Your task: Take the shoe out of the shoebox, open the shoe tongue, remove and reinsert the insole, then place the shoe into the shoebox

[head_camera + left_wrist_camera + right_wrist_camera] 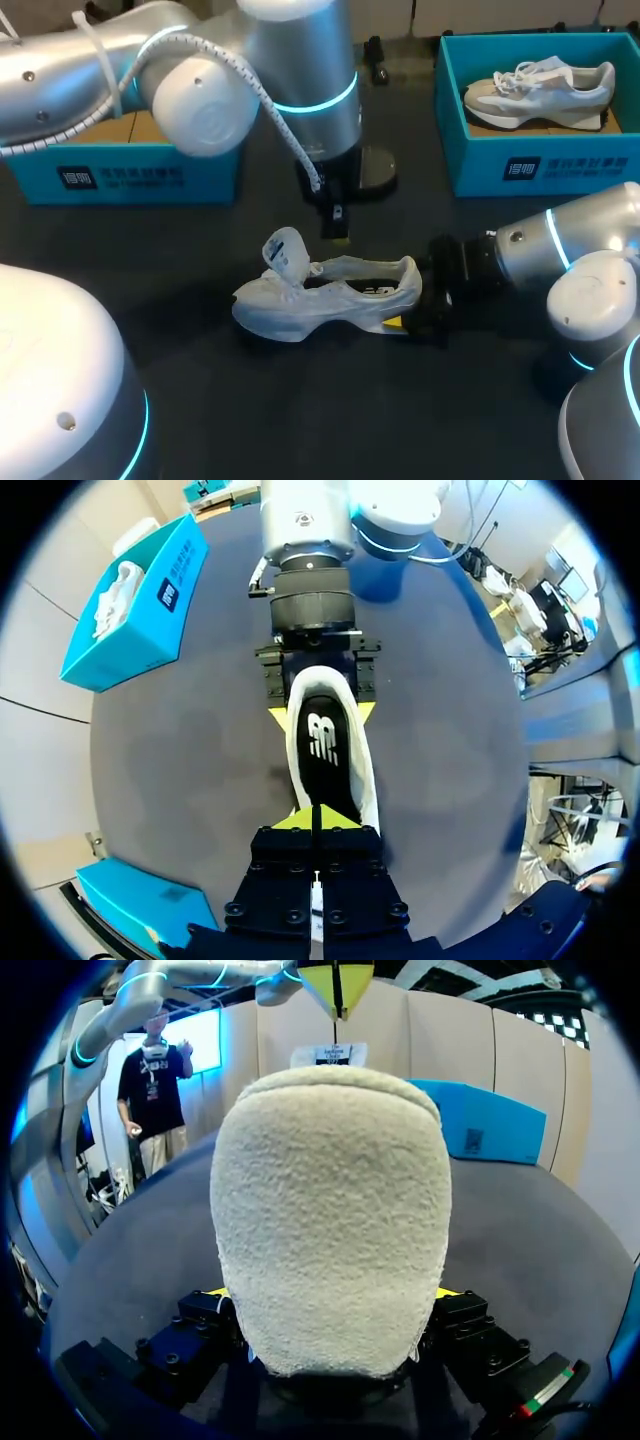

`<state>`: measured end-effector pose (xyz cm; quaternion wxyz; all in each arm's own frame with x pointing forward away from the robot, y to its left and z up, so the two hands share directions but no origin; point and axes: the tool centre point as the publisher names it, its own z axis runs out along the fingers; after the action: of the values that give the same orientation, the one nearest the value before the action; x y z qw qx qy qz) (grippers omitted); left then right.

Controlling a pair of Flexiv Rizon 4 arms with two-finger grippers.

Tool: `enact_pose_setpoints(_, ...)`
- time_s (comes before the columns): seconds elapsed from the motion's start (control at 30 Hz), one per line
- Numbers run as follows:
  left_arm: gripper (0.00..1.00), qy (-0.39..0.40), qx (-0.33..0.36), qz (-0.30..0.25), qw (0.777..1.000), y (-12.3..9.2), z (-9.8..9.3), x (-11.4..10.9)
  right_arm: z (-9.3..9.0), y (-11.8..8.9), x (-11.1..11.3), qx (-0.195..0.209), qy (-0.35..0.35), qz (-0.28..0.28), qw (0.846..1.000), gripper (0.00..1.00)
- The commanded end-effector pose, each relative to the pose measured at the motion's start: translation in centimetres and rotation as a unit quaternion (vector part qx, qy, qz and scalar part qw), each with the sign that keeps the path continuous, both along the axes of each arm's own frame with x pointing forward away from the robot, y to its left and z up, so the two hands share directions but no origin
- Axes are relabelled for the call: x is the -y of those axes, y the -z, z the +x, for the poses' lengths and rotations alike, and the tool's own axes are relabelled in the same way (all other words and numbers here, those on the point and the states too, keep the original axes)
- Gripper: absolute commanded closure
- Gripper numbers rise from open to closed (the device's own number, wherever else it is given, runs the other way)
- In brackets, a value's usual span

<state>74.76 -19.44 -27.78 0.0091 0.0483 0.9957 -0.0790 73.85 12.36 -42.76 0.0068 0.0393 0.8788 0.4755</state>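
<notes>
At the middle of the table, one shoe out of the box. Stands upright on its sole, toe toward the left edge, heel toward the right. Tongue raised and standing up over the front of the opening; dark insole flat inside, in plain sight from above.

Right gripper at the heel, low to the table, one yellow-tipped finger on either side and both touching — clamps the shoe there. From its own wrist, little but the fuzzy back of the heel, blocking the way ahead. Left gripper straight above the opening, pointing down, yellow tips pressed together just over the toe end of the insole. Cannot tell whether anything thin sits pinched between them.

Around:
- Left shoebox at the far left corner, mostly hidden under the left arm.
- Right shoebox at the far right corner, well apart from both grippers, with a second shoe lying inside.
- Just behind the left gripper, a dark round part of the left arm's wrist — too unclear to name.
- Right arm low along the table, in front of the right shoebox.

By count: two shoes, two shoeboxes, two grippers, one insole showing.
</notes>
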Motion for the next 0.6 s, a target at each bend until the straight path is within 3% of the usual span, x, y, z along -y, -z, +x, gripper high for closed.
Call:
enact_pose_setpoints(0.03, 1.00, 0.005, -0.009, -0.010, 1.000, 1.9, 0.1, 0.3, 0.0, 0.1, 0.0, 0.000, 0.001, -0.002, 1.000, 1.00)
enact_pose_setpoints(0.6, 1.00, 0.030, -0.025, -0.020, 0.999, 6.2, -0.9, 3.0, 0.0, 0.1, 0.0, 0.000, 0.001, -0.002, 1.000, 1.00)
